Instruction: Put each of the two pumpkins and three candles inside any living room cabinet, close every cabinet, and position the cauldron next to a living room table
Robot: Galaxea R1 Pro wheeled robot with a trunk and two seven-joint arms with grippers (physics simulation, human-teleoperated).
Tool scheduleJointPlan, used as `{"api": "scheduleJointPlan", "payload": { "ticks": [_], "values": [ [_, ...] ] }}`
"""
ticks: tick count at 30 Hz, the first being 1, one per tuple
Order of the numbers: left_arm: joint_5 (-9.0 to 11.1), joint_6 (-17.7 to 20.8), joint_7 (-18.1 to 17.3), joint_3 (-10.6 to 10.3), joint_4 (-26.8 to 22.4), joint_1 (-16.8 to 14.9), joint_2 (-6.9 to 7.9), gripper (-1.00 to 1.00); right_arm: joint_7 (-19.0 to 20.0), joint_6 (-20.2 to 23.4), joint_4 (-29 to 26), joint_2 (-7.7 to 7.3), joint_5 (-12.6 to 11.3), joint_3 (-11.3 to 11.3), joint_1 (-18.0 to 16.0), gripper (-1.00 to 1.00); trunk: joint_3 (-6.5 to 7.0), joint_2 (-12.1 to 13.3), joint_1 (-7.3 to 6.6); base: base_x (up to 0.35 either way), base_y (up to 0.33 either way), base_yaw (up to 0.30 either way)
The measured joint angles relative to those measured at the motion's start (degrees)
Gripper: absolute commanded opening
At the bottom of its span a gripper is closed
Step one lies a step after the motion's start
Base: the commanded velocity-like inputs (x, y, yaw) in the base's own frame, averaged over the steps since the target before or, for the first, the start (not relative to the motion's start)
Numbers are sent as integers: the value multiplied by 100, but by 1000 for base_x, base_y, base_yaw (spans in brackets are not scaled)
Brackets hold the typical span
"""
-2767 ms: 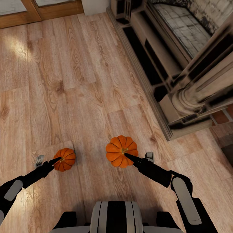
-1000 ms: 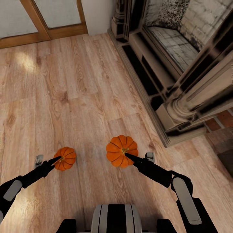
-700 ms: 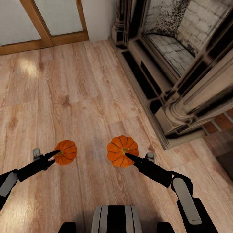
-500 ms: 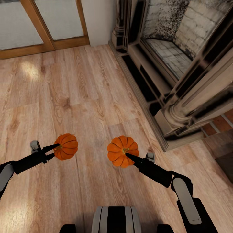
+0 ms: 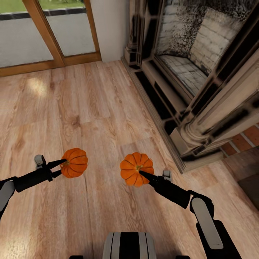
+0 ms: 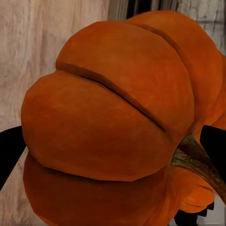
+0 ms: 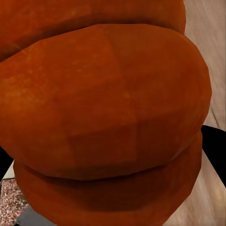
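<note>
Both arms are extended forward and low over the wood floor [image 5: 90,108]. The left gripper [image 5: 60,166] is clamped on the left pumpkin [image 5: 74,167], held out to the left side. The right gripper [image 5: 142,174] is clamped on the right pumpkin [image 5: 136,174], held near centre. Both pumpkins are seen close up between dark fingers in the wrist views. A fireplace surround [image 5: 194,108] stands to the right, and a glass door [image 5: 46,32] is seen ahead.
</note>
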Motion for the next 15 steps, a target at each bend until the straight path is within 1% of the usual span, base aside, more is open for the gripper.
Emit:
{"api": "scheduleJointPlan", "payload": {
  "ticks": [3, 6, 9, 11, 15],
  "values": [
    [1, 38, 2, 0, -7, -1, -5, -100, -11, -5, 4, 1, -9, -47, 0, -100, 67, 4, -8, 0, 0, -62],
    [1, 70, 2, -1, -3, -3, -2, -100, -76, -11, 33, 3, 6, -76, 1, -100, 134, 8, -15, 0, 0, -180],
    [-5, 81, -7, -2, -22, -3, -4, -100, -282, -25, 96, 8, 44, -88, 2, -100, 140, 8, -15, 0, 0, -240],
    [9, 85, -39, -1, -52, -3, -1, -100, -334, -13, 114, 10, -22, -90, 2, -100, 146, 8, -15, 0, 0, -260],
    [-2, 78, -81, 0, -70, -3, 2, -100, -374, -21, 138, 11, -1, -86, 2, -100, 160, 8, -15, 0, 0, -266]
  ]
}}
